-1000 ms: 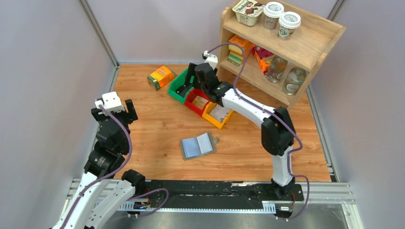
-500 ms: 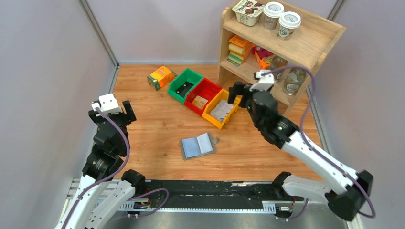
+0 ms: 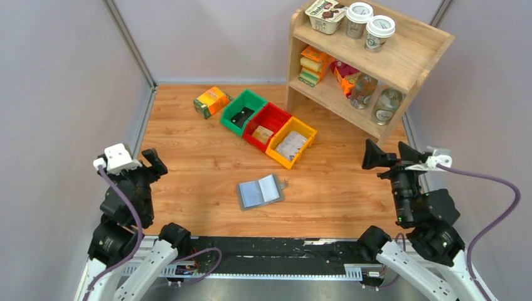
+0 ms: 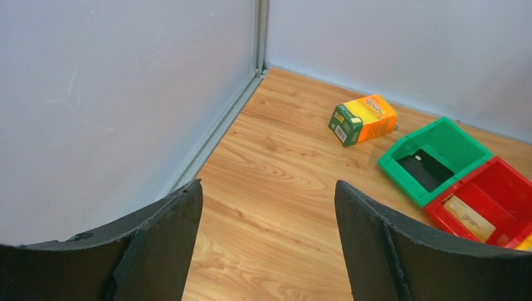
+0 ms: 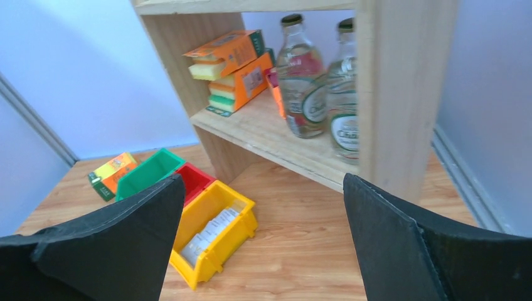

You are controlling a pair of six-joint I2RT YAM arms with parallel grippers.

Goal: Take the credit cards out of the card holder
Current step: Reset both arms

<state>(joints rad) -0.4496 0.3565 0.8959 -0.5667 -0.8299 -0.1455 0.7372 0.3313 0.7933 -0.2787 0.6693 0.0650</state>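
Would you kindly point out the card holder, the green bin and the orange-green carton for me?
card holder (image 3: pixel 260 191), top external view, open blue-grey inside.
green bin (image 4: pixel 442 135), left wrist view, bare inner wall.
orange-green carton (image 4: pixel 365 118), left wrist view, orange top face.

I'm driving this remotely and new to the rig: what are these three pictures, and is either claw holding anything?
Two robot arms stand at the near edge of a wooden table. The wide picture looks down from above; the other two come from wrist cameras, the black shapes being each arm's own fingers. The left gripper and right gripper are open and empty. On the table lie the open grey card holder, an orange-green carton, a green plastic bin holding a black flat card, a red plastic bin and a yellow plastic bin.
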